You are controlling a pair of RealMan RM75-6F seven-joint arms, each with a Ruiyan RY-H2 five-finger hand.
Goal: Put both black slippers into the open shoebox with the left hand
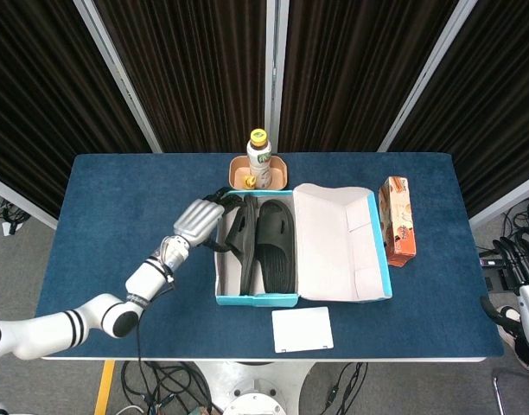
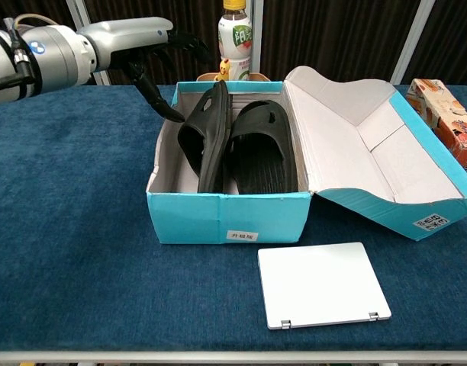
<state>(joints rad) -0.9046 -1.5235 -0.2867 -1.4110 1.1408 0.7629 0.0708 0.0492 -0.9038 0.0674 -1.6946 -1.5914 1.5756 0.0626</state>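
Observation:
The open teal shoebox (image 1: 247, 298) (image 2: 226, 215) sits mid-table with its lid (image 1: 338, 242) (image 2: 363, 145) folded out to the right. Both black slippers are inside. The left slipper (image 1: 240, 242) (image 2: 207, 137) stands tilted on its edge against the right slipper (image 1: 276, 244) (image 2: 264, 149), which lies flat. My left hand (image 1: 195, 222) (image 2: 146, 42) hovers above the box's left wall, fingers spread, holding nothing. The right hand is in sight only at the far right edge of the head view.
A drink bottle (image 1: 259, 158) (image 2: 235, 38) stands in a small tan tray (image 1: 280, 171) behind the box. An orange carton (image 1: 397, 220) (image 2: 445, 114) lies to the right. A white flat pad (image 1: 302, 328) (image 2: 323, 284) rests near the front edge.

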